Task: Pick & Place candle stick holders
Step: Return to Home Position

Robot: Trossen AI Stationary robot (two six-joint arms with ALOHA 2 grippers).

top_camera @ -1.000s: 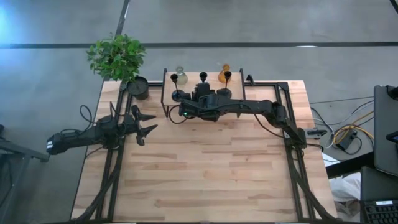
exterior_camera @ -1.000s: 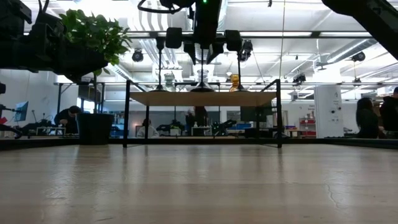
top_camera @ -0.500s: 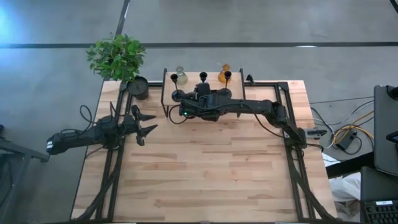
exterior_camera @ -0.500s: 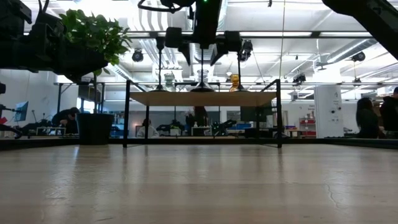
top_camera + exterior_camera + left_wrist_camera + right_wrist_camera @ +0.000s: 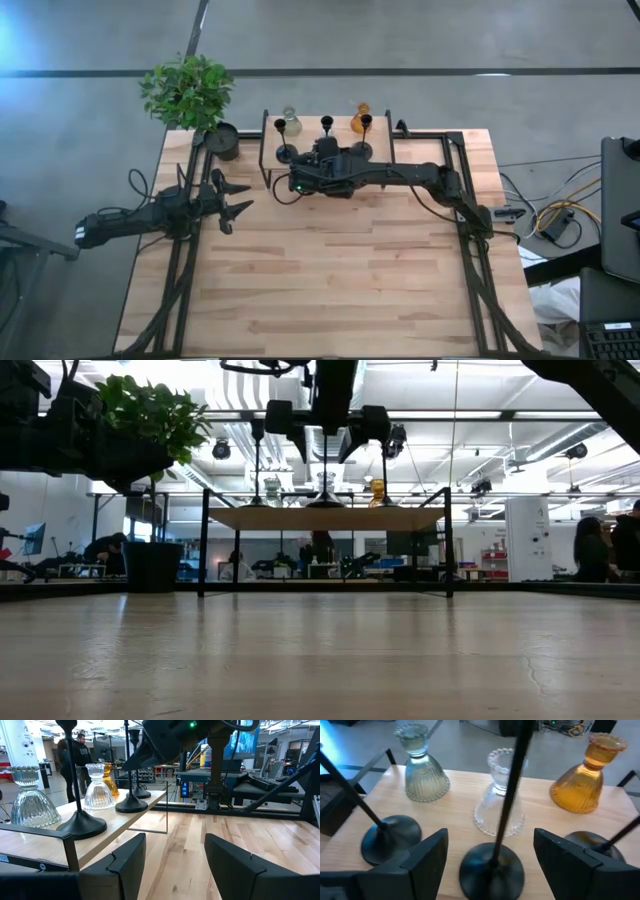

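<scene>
Right gripper (image 5: 490,842) is up at the shelf (image 5: 325,518) with its fingers spread wide. The thin stem of the middle black candle holder (image 5: 507,815) rises in the gap between them. I'm clamped on nothing: there's daylight on both sides of the stem, and neither finger touches it as far as I can see.

That holder stands upright on its disc base on the shelf, just on my side of the clear glass holder (image 5: 485,817). To one side, the left black candle holder (image 5: 390,837) stands before the olive-green glass holder (image 5: 422,775). To the other, the right black candle holder (image 5: 360,148) stands before the amber glass holder (image 5: 582,780). So that's three black ones in the near row and three glass ones in the far row, all on the shelf and all upright.

Left gripper (image 5: 243,197) hangs over the left side of the table (image 5: 350,280), well apart from the shelf. Its fingers are parted too and hold nothing.
</scene>
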